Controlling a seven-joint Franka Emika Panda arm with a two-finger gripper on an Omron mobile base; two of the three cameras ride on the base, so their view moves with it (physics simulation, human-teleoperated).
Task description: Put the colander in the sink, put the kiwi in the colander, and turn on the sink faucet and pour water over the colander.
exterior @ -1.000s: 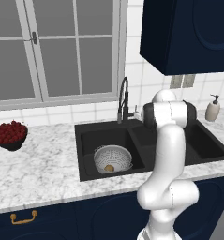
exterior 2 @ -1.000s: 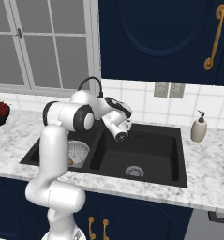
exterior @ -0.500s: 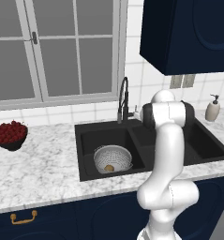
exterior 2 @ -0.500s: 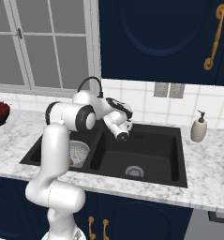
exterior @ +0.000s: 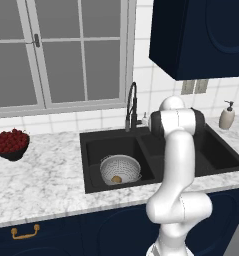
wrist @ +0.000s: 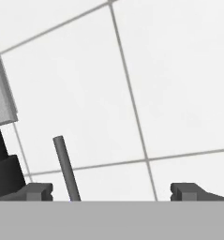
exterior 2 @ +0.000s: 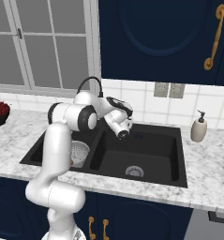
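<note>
both fingers (wrist: 38, 191) wide around faucet lever (wrist: 66, 168)

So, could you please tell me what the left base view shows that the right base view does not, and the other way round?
The left base view alone shows the kiwi lying inside the colander, and the whole bowl of red berries. The right base view alone shows the gripper over the right basin, that basin's silver drain, and gold cabinet handles. Both show the black sink, the sink faucet, the soap dispenser, the window and the marble counter.
</note>
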